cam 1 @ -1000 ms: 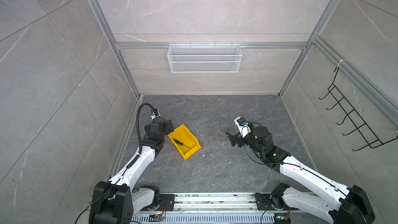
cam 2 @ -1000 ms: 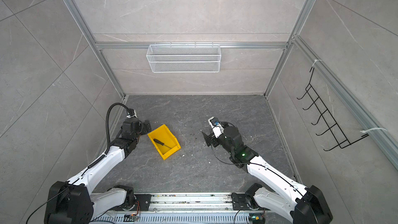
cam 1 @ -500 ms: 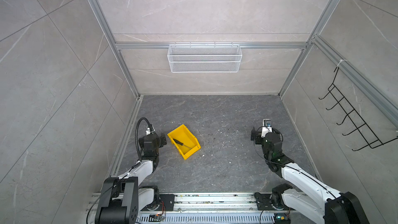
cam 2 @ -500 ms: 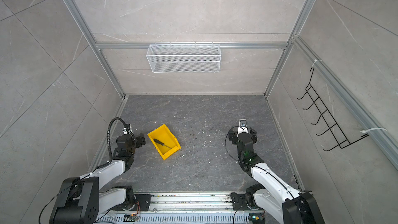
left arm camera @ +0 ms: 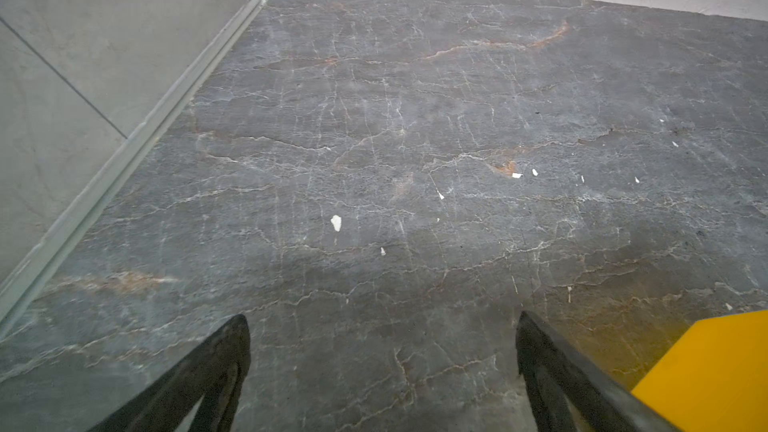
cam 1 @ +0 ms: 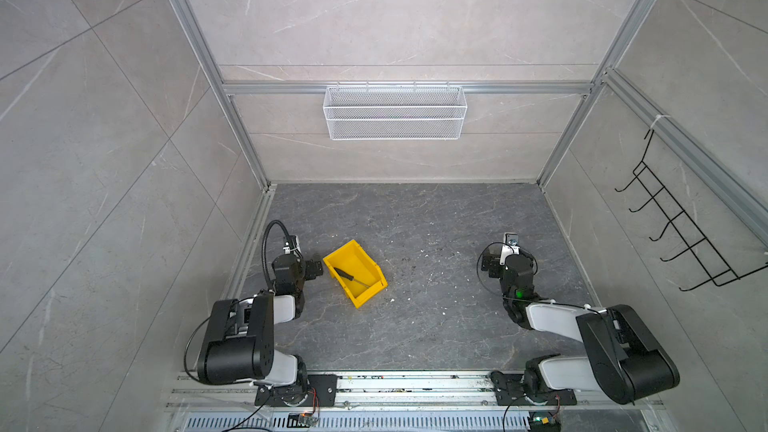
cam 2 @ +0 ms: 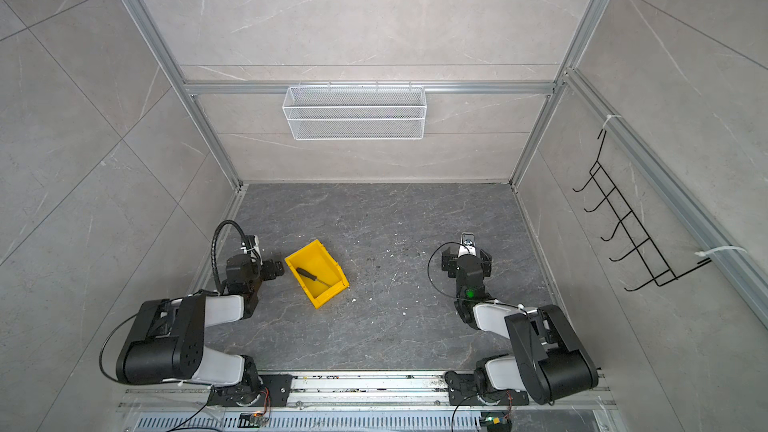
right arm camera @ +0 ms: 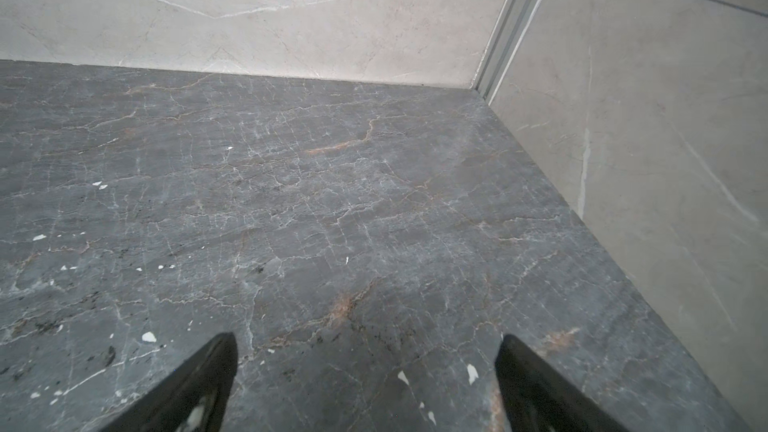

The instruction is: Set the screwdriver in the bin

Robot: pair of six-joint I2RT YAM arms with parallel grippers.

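Observation:
The yellow bin (cam 1: 365,263) (cam 2: 326,263) sits on the dark stone floor, left of the middle, in both top views. The screwdriver (cam 1: 351,278) (cam 2: 312,276) lies inside it, black handle toward the back left and thin shaft toward the front right. My left gripper (cam 1: 296,265) (cam 2: 253,265) (left arm camera: 382,326) hovers low just left of the bin, open, with only bare floor between its fingers. A corner of the bin (left arm camera: 715,367) shows beside one finger. My right gripper (cam 1: 510,260) (cam 2: 466,261) (right arm camera: 366,338) is far to the right, open and empty over the floor.
A white wire basket (cam 1: 395,118) hangs on the back wall. A black hook rack (cam 1: 681,234) is on the right wall. Small white flecks (left arm camera: 336,222) dot the floor. Both arms are folded near the front rail (cam 1: 415,384).
Both arms have drawn back toward the front rail and folded. The right gripper went from the middle to the right. The left one stayed near the bin. The screwdriver stayed in the bin.

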